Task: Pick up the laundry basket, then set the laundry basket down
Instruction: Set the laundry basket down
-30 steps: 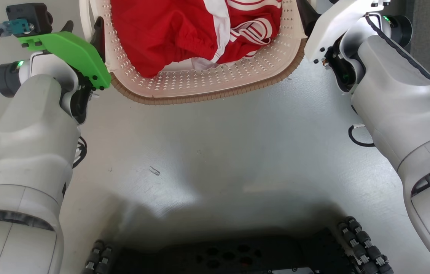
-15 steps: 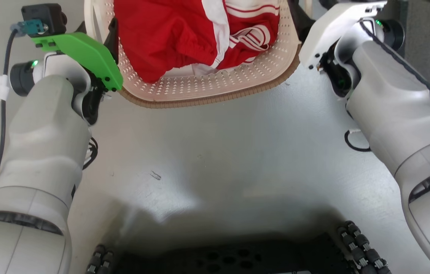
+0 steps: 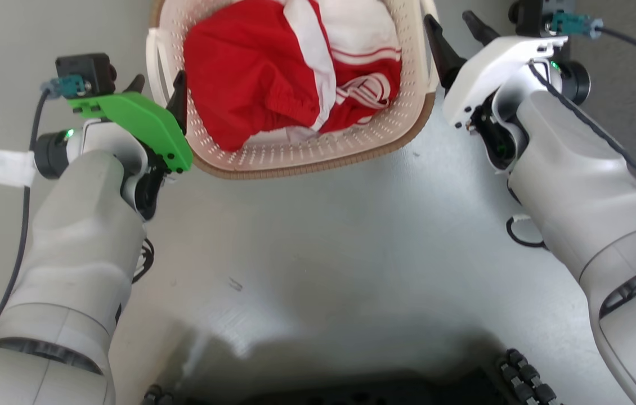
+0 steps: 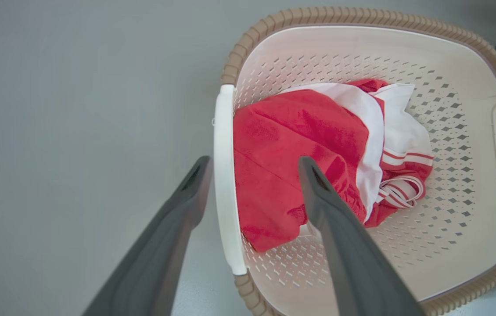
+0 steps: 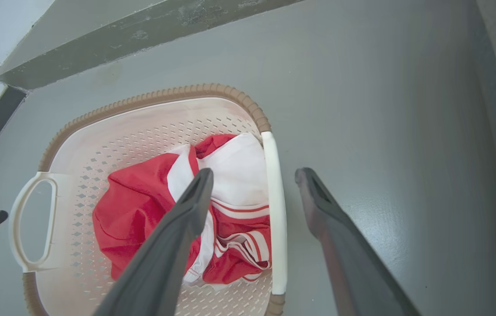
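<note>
The laundry basket (image 3: 307, 152) is being framed at twelve o'clock against the grey floor (image 3: 323, 242). The left gripper (image 4: 253, 166) is being held spread across the left handle (image 4: 224, 175) at nine o'clock, and the right gripper (image 5: 254, 175) spread across the right handle (image 5: 274, 210) at three o'clock.

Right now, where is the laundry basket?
Head view, top centre: the laundry basket rests on the grey floor between the left gripper and right gripper, whose open jaws each straddle one of its white handles.
</note>
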You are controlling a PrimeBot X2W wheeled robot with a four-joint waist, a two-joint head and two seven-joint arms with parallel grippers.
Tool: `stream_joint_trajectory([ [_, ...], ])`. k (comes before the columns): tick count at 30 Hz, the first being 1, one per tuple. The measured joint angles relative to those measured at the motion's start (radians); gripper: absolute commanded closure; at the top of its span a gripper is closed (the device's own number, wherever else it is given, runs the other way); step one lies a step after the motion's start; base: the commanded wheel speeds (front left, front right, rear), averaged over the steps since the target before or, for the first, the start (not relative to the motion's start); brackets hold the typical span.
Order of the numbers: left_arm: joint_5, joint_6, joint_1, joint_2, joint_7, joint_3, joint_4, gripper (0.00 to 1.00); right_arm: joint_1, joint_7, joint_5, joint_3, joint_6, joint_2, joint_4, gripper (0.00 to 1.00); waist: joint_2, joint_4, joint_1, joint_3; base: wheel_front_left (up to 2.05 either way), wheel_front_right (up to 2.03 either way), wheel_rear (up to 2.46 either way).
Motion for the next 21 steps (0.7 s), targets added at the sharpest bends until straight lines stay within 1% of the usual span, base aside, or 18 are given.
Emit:
stream_joint_trajectory([
  [8,-0.003,0.000,0.048,0.000,-0.043,-0.012,-0.001,0.00,0.054,-0.021,0.016,-0.015,0.000,0.000,0.005,0.00,0.0000,-0.004,0.0000,-0.085,0.00,0.00,0.00],
  [21,-0.003,0.000,0.151,0.002,-0.101,-0.042,-0.030,0.00,0.164,-0.035,0.033,-0.041,-0.001,0.001,0.009,0.00,0.0000,-0.003,0.0000,-0.259,0.00,0.00,0.00],
])
